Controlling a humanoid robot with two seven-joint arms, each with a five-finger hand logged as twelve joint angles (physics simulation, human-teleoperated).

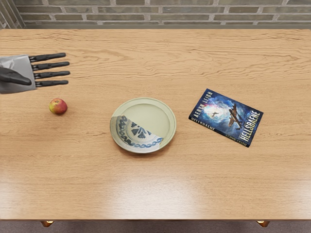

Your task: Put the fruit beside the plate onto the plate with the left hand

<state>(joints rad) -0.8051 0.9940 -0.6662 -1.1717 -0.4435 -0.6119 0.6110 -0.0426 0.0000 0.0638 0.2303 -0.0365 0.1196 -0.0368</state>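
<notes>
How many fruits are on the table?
1. The small round red-and-yellow apple lies on the wooden table, left of the round pale green plate and apart from it, just below the robot's left hand in the picture. Nothing looks hidden.

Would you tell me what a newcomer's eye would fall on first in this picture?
Probably the colourful book lying flat on the right, then the pale plate with a blue pattern in the middle. At left, a small apple sits near the open left hand, untouched.
</notes>
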